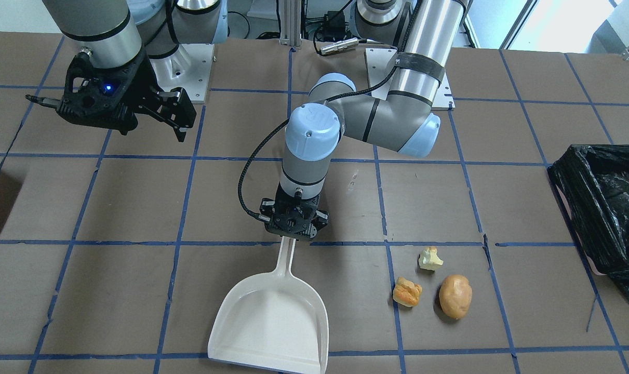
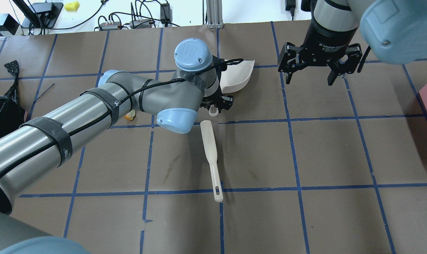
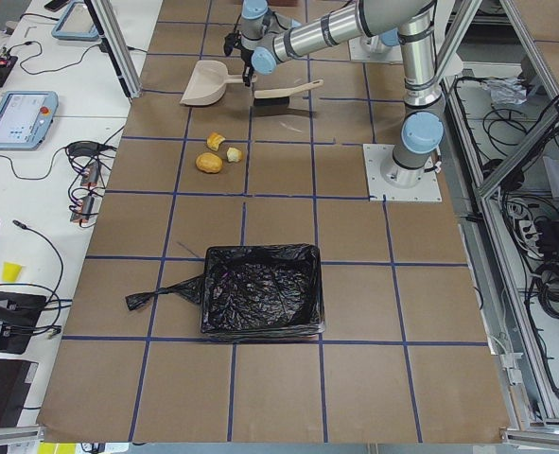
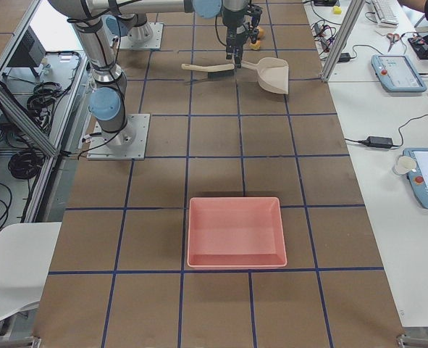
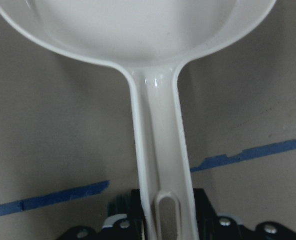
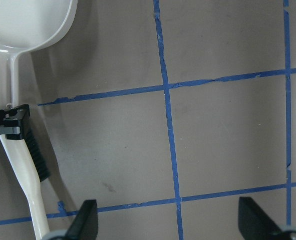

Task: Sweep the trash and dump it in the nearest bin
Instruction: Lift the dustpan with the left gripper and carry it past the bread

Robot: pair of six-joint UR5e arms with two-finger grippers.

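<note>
We hold our left arm stretched forward with the elbow bent and the wrist turned straight down, our left gripper clamped on the dustpan handle. Our right gripper hangs raised, fingers spread wide, gripping nothing.

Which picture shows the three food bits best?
The front-facing view: the potato, bread and apple core lie in the open, close up. Overhead, the left arm hides most; the side views show them tiny; the wrist views show none.

Bright even light, soft shadows; daylight glare top-right, front view; dustpan slightly blurred, left wrist view
</note>
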